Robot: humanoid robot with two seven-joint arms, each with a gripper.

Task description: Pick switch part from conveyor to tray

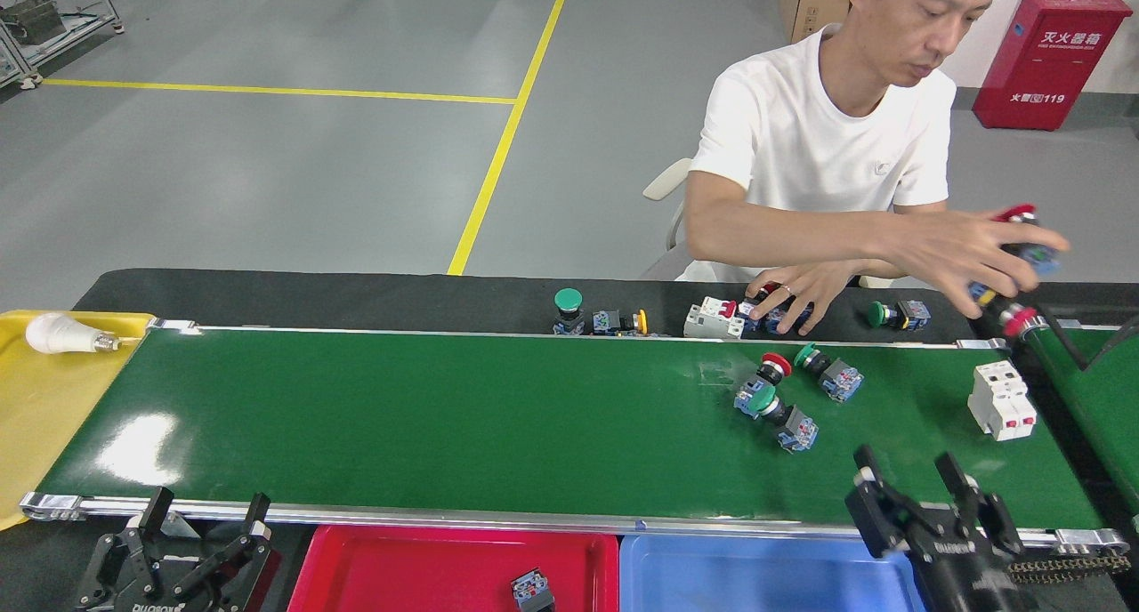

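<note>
Right gripper [915, 487]: jaws wide, empty, 5 o'clock edge of conveyor [498, 416].
Left gripper [203, 521]: jaws wide, empty, 7 o'clock.
Switch parts [776, 398]: on belt, 2 o'clock.

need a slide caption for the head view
Open right gripper over the conveyor near three push-button switches.

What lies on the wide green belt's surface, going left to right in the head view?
Red-capped switch part and green-capped switch part, overlapping, order unclear → second green-capped switch part → white circuit breaker.
</note>
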